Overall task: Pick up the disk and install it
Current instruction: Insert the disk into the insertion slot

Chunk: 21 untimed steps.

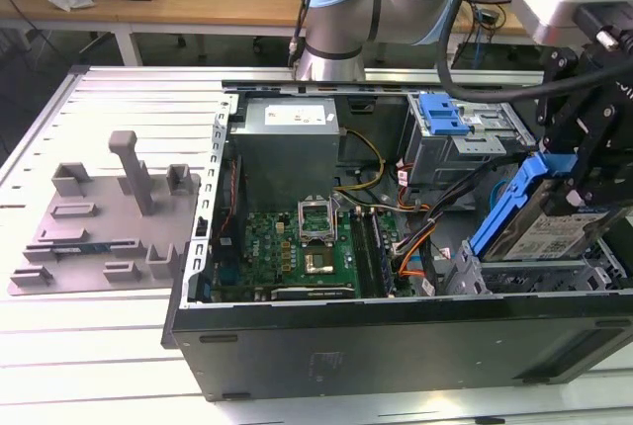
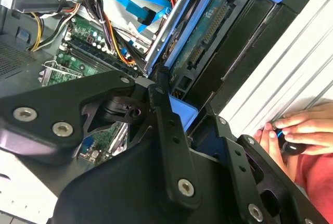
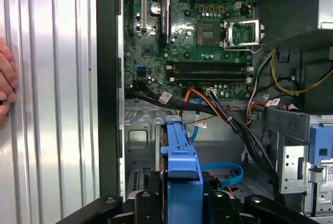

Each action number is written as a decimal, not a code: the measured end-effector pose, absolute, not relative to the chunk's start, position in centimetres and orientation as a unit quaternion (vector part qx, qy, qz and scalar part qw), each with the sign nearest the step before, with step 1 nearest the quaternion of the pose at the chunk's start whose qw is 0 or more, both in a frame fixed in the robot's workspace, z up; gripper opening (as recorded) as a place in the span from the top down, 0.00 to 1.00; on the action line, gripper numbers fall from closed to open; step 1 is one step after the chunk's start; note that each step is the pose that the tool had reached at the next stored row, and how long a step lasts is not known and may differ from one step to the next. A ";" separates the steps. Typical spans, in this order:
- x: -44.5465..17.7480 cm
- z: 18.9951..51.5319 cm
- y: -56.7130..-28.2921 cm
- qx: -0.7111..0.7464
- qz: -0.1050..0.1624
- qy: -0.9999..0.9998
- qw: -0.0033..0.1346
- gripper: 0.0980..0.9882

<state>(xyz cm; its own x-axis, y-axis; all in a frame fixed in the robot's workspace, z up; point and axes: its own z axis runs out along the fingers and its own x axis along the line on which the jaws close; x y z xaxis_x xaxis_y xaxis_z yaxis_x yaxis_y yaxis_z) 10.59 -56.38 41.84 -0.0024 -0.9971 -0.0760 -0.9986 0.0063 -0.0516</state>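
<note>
The disk [image 1: 552, 230] is a silver-grey drive with a blue-and-white label in a blue plastic frame. It hangs tilted over the drive bay [image 1: 534, 275] at the exterior view's right end of the open computer case [image 1: 396, 336]. My gripper [image 1: 582, 193] is shut on it from above, black fingers [image 1: 598, 153] pressing both sides. In the second wrist view the disk [image 2: 208, 31] shows its underside and connector beyond my gripper [image 2: 190, 117]. In the first wrist view the disk's blue frame edge [image 3: 179, 156] stands between the fingers of my gripper [image 3: 182, 199].
Inside the case lie the motherboard [image 1: 307, 247], a grey power supply box [image 1: 287, 148], loose cables [image 1: 415, 237] and a drive cage with a bare blue clip [image 1: 440, 114]. A grey fixture plate [image 1: 99, 217] sits at the exterior view's left. A person's hand [image 2: 302, 130] rests on the table beside the case.
</note>
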 end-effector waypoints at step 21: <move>10.6 39.6 -56.4 -0.705 0.008 0.708 0.045 0.68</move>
<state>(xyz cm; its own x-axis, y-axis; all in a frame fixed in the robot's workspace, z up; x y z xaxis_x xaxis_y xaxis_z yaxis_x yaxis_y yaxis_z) 10.59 -56.45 39.56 -0.0022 -0.9971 -0.0760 -0.9986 0.0062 -0.0523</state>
